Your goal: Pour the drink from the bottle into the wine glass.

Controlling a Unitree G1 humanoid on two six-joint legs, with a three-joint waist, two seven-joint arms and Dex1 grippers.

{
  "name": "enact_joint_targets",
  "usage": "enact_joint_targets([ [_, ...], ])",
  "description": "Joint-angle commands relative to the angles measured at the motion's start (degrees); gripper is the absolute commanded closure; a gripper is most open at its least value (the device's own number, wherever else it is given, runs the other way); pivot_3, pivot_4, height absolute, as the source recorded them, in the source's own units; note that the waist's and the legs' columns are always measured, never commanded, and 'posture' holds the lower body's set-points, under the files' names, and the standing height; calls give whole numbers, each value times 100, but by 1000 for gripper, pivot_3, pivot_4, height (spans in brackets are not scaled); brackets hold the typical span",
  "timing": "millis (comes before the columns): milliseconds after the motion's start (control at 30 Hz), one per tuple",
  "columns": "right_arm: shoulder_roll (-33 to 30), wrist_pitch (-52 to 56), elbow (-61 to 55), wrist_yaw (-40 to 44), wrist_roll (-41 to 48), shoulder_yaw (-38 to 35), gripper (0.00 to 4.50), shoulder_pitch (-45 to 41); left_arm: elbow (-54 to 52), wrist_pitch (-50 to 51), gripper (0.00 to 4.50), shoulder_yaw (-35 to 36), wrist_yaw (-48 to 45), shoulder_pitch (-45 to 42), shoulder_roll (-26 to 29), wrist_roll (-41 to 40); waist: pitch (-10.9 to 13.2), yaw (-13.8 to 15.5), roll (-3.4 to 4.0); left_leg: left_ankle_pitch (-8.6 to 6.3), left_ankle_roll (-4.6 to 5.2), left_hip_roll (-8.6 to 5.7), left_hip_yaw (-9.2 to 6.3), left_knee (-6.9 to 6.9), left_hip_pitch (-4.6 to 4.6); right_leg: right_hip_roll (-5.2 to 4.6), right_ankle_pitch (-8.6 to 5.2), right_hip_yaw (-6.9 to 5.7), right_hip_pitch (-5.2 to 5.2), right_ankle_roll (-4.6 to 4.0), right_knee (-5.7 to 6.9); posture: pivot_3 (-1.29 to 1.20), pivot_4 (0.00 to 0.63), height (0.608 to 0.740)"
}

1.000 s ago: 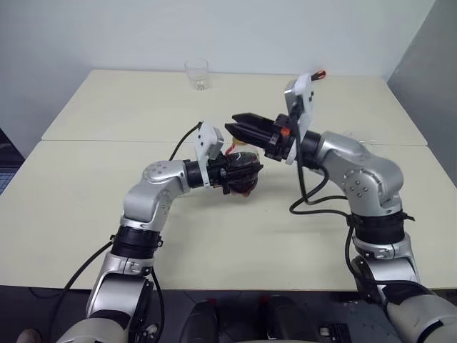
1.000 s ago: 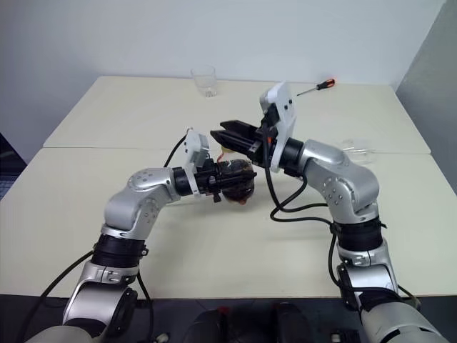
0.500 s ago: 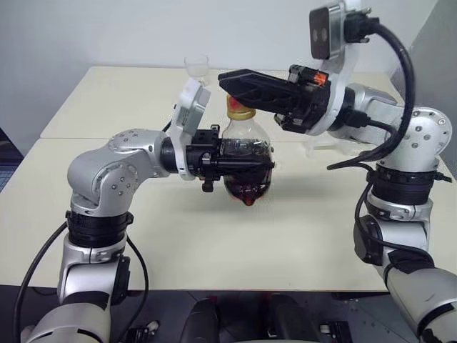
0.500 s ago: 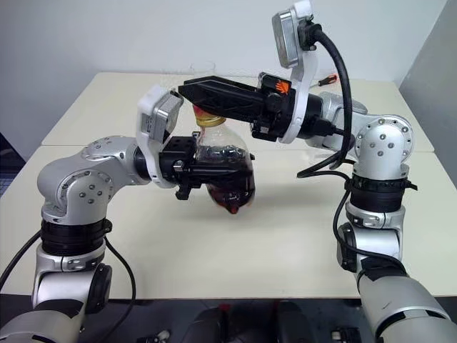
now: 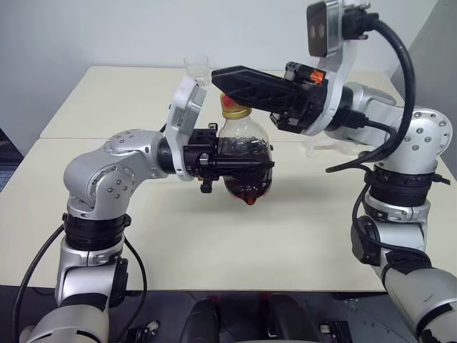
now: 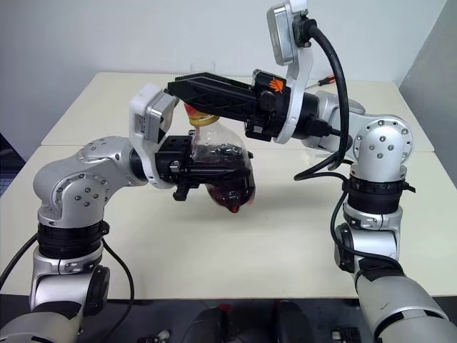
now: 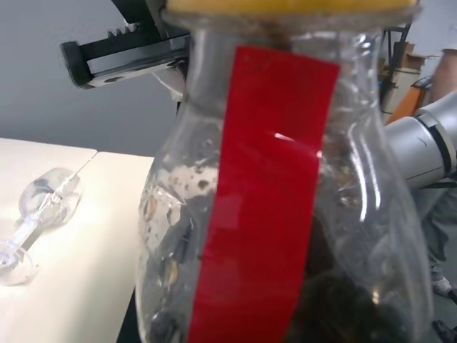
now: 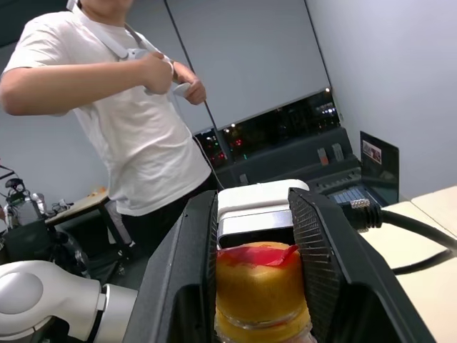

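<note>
My left gripper (image 5: 263, 158) is shut on the belly of the bottle (image 5: 246, 136) and holds it upright in the air above the table (image 5: 107, 107). The dark drink (image 5: 247, 191) sits in the bottle's bottom. A red label (image 7: 260, 200) runs down its neck. My right gripper (image 5: 223, 77) reaches in level from the right, open, with one finger (image 8: 196, 286) on each side of the yellow cap (image 8: 260, 286). The wine glass (image 7: 44, 200) lies on its side on the table, behind my right arm.
A clear tumbler (image 5: 196, 68) stands at the table's far edge. A seam (image 5: 86, 137) runs across the table between its two halves. A person (image 8: 136, 128) in a white shirt stands beyond the table in the right wrist view.
Both arms have risen and come nearer, lifting the bottle upright. The right gripper has come over the cap and its fingers are now on either side of it.
</note>
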Motion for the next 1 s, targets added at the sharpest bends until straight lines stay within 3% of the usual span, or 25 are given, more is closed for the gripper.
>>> enact_joint_targets([
  [33, -3, -137, -131, -222, 133, -121, 1626, -68, -184, -159, 3075, -86, -20, -108, -20, 16, 1, 3, 1, 0, 0, 1, -1, 0, -2, 0, 0, -1, 0, 0, 0, 0, 150, 740],
  [200, -16, -148, -159, -439, 188, -152, 28, -75, -152, -100, 3075, -73, 51, -63, 25, -25, 1, -3, 2, 0, 0, 0, 2, -1, -2, 1, 0, 1, -2, 0, -1, 0, 150, 740],
  [400, -166, -226, -520, -824, 109, -119, 28, -18, 132, -47, 3075, 36, 453, 74, 64, 141, 1, 1, 2, 0, 0, 2, 2, -1, -2, 0, 0, 2, -3, 0, 0, 0, 150, 740],
  [633, -255, -1026, -1576, -1067, -1205, 839, 28, 481, 589, -672, 3075, -213, 392, 470, 273, 938, 2, -22, 3, 0, 0, 0, 3, -6, -1, 2, 0, 2, -6, 0, -1, 0, 150, 740],
  [833, -292, -1591, -1835, -1100, -2499, 1877, 28, 791, 853, -1125, 3075, -380, 336, 643, 187, 1392, 2, 0, 3, 1, -1, 1, 2, -2, -5, 1, 0, 2, -8, 0, 0, 0, 150, 740],
  [1000, 53, -1610, -1752, -1318, -2821, 2053, 28, 838, 816, -1259, 3075, -466, 187, 724, 151, 1478, 2, 4, 3, 1, -1, 2, 2, 5, -8, -1, 0, 2, -8, 0, 1, 0, 150, 740],
])
